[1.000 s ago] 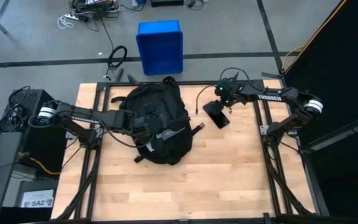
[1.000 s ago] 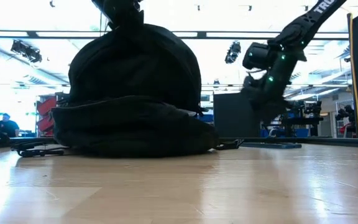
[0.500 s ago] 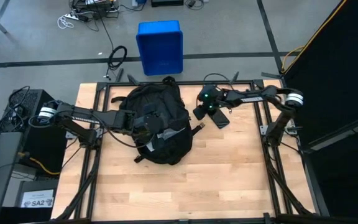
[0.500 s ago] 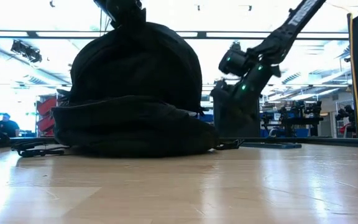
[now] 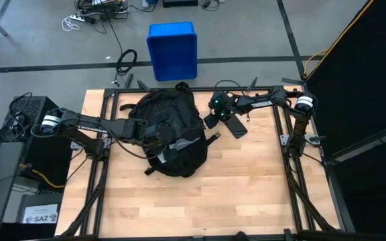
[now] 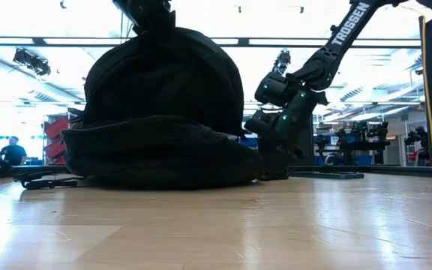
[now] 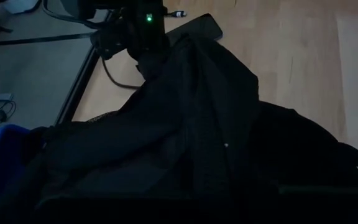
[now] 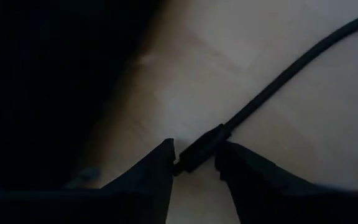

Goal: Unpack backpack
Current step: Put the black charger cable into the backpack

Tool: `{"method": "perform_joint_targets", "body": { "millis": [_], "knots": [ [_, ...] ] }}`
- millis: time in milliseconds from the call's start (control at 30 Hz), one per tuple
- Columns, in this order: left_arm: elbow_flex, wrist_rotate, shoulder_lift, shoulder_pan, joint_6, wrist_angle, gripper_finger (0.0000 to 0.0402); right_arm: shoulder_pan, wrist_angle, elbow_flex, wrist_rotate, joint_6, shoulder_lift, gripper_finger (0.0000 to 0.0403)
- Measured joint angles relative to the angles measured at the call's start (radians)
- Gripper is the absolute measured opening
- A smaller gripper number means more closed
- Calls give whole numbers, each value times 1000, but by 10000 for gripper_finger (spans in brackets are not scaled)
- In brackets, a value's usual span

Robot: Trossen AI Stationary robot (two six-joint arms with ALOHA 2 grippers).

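1. High view: backpack (image 5: 173,134) lies toward the counter's (image 5: 246,181) far side.
2. Left gripper (image 5: 161,136) has its jaws closed, buried in backpack fabric.
3. Right gripper (image 8: 194,163) has its jaws partly open, straddling a black cable's plug (image 8: 201,151), beside the backpack.

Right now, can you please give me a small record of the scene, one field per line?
main object: black backpack lying on the wooden table
left tool: shut, on top of the backpack, apparently pinching its fabric
right tool: low beside the backpack, fingers apart on either side of a black cable plug
already out: a dark flat phone-like item on the table near the right arm
off the table: blue bin on the floor
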Motion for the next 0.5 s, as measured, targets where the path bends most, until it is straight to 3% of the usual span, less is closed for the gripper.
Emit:
{"method": "perform_joint_targets", "body": {
  "millis": [200, 333, 500],
  "knots": [
    [0, 0, 0, 0, 0, -1, 0, -12, 11, -2, -11, -35, 2, 74],
    [0, 0, 0, 0, 0, -2, 0, -12, 29, -3, -7, -102, -3, 14],
    [0, 0, 0, 0, -1, -28, 0, 12, -34, -10, 82, -149, -80, 7]
  ]
}}
